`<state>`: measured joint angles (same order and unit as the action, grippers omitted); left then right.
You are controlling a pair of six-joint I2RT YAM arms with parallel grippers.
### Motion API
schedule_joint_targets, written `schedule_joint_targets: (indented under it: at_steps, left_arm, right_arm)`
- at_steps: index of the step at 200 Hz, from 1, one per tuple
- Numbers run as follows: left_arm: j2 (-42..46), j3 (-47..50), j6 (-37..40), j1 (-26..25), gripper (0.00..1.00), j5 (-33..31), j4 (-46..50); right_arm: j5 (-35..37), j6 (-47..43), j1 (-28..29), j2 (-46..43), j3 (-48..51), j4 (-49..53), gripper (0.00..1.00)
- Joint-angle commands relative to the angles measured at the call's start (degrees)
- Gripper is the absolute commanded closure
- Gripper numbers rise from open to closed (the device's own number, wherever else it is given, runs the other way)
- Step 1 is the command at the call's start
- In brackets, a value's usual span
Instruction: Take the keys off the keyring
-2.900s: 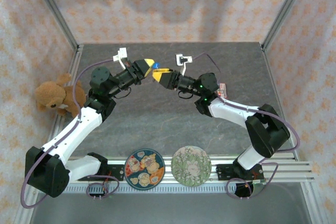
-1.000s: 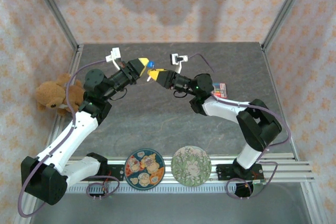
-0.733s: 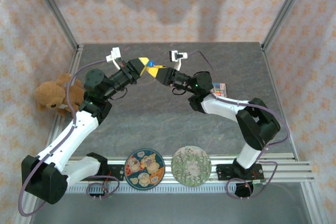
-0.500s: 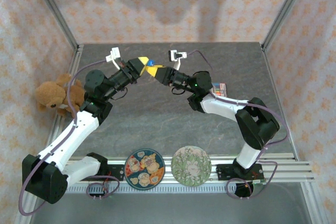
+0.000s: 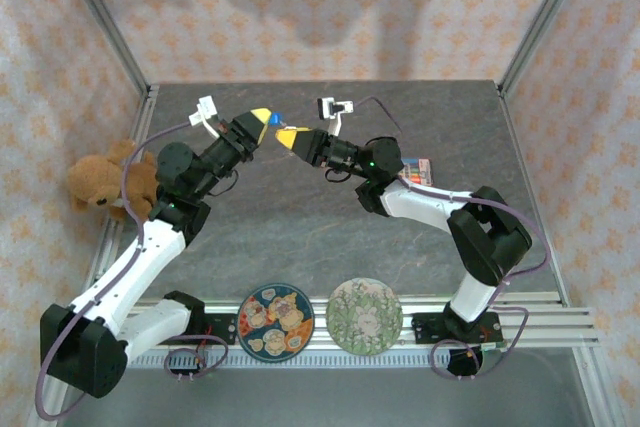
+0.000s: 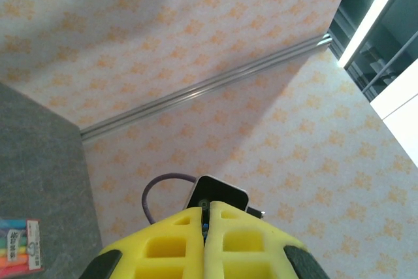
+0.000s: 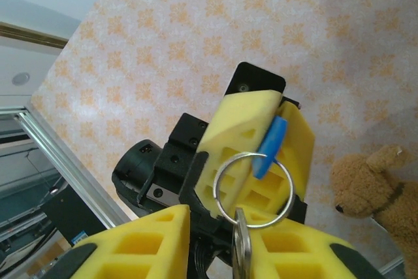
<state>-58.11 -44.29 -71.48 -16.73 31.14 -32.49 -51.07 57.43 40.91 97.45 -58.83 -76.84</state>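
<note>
The silver keyring (image 7: 255,187) hangs in the air between my two grippers. A blue-headed key (image 7: 268,138) on the ring sits pinched in the yellow fingers of my left gripper (image 7: 281,114), which is shut on it. That blue head (image 5: 276,115) also shows from above beside the left gripper (image 5: 262,117). A silver key (image 7: 241,246) hangs edge-on from the ring between the jaws of my right gripper (image 7: 217,212). It lies against the right-hand finger, with a gap to the other. In the left wrist view the left gripper (image 6: 208,217) is shut with a blue sliver inside.
A brown teddy bear (image 5: 100,182) sits at the table's left edge. A pack of coloured markers (image 5: 418,169) lies just behind the right arm's forearm. Two patterned plates (image 5: 275,319) (image 5: 365,315) rest near the front rail. Papered walls close in the back and sides.
The right gripper's jaws have narrowed around the silver key. Both grippers have shifted slightly left, the left arm swinging further out.
</note>
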Motion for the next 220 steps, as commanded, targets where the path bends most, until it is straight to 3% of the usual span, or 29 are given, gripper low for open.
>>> schedule_joint_targets:
  at_steps: [1,30,84,125,188,220]
  left_arm:
    - [1.9,0.0,1.8,0.6,1.00,-1.3,-1.5]
    - [2.2,0.1,1.9,0.6,1.00,-0.9,-1.3]
    - [3.8,1.0,2.3,1.1,1.00,-1.3,-0.5]
    - [3.8,1.2,2.1,1.2,1.00,-1.1,-0.9]
    - [3.8,1.7,2.0,1.2,1.00,-1.2,-1.1]
    - [4.1,2.2,2.7,1.2,1.00,-1.5,-0.4]
  right_arm:
    - [-0.3,-0.2,0.3,0.1,0.4,-3.6,0.79]
    - [0.4,0.3,0.2,0.5,0.3,-3.6,0.86]
    - [0.7,0.8,-0.5,0.0,2.0,-3.5,0.85]
    - [0.4,0.9,-0.5,-0.3,2.4,-3.6,0.96]
    - [0.3,1.5,-0.4,0.1,1.1,-3.5,1.00]
    - [0.2,-0.2,-1.0,-0.9,0.6,4.9,1.00]
